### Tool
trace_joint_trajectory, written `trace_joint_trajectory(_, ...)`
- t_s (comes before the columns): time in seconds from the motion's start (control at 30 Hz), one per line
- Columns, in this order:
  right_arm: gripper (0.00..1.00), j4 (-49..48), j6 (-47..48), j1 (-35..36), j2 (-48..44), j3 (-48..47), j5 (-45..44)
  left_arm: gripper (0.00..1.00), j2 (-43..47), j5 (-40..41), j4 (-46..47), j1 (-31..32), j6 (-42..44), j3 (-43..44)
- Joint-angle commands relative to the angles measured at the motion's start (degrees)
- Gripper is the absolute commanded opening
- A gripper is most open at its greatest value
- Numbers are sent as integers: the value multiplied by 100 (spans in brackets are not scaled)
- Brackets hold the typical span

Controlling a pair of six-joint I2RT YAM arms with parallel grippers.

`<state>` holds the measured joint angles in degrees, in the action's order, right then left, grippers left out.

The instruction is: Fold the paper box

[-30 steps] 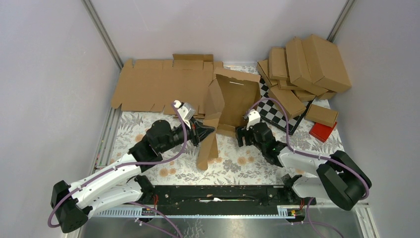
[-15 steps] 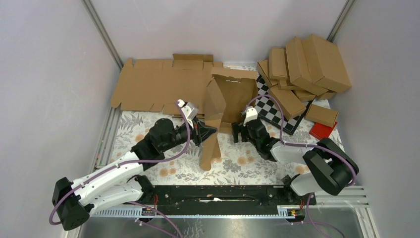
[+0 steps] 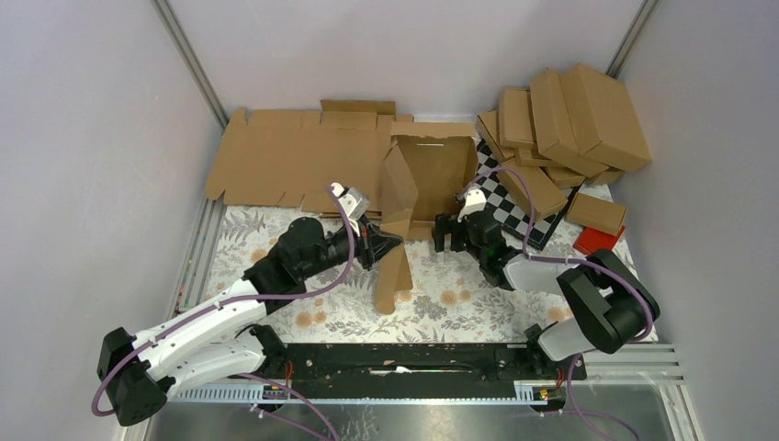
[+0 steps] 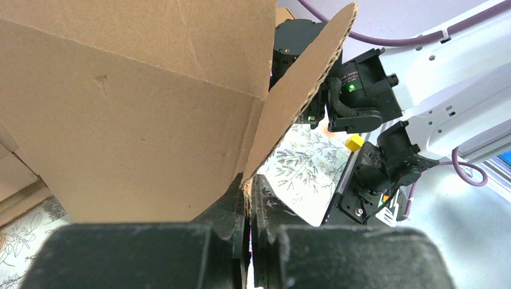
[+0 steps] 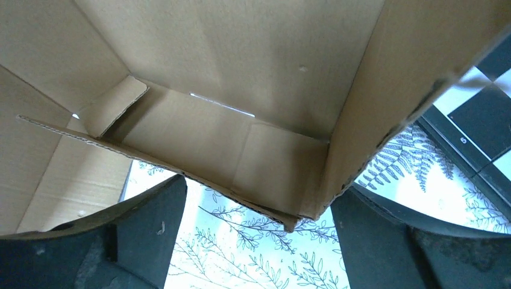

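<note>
The paper box (image 3: 430,175) is a brown cardboard piece, half raised at the middle back, with one long flap (image 3: 393,280) hanging toward the near side. My left gripper (image 3: 388,242) is shut on the edge of the box's left wall, and the cardboard (image 4: 120,114) fills the left wrist view above the pinching fingers (image 4: 265,198). My right gripper (image 3: 450,231) is open at the box's near right corner. In the right wrist view the box corner (image 5: 301,208) lies between the spread fingers (image 5: 150,223) without touching them.
A flat cardboard blank (image 3: 294,161) lies at the back left. Several folded boxes (image 3: 565,124) are piled at the back right over a checkered board (image 3: 514,207). A small red block (image 3: 599,244) sits at the right. The table carries a floral cloth (image 3: 321,303).
The right gripper has moved closer to the box's near right corner. The box's back panel has tipped more upright. The left gripper still pinches the left wall.
</note>
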<state>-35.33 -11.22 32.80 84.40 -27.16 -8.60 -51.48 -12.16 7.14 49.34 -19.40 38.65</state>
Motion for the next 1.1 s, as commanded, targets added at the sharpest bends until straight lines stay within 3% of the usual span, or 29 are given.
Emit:
trace_joint_trajectory(0.0,91,-485,-39,-177,44,-327,526,0,-37,-32,-273,-5,-38,213)
trace_joint_trajectory(0.2,86,-347,-15,-212,470,-656,571,0,-64,-64,-289,-8,-32,231)
trace_joint_trajectory(0.47,87,56,-177,-284,1088,-1265,-59,0,-55,-51,-372,-4,-12,252)
trace_joint_trajectory(0.7,79,474,-289,-306,1637,-1716,-341,0,-88,-4,-417,-4,-3,295)
trace_joint_trajectory(1.07,84,1633,31,-301,2160,-2350,-278,0,-78,546,-589,-14,-205,411)
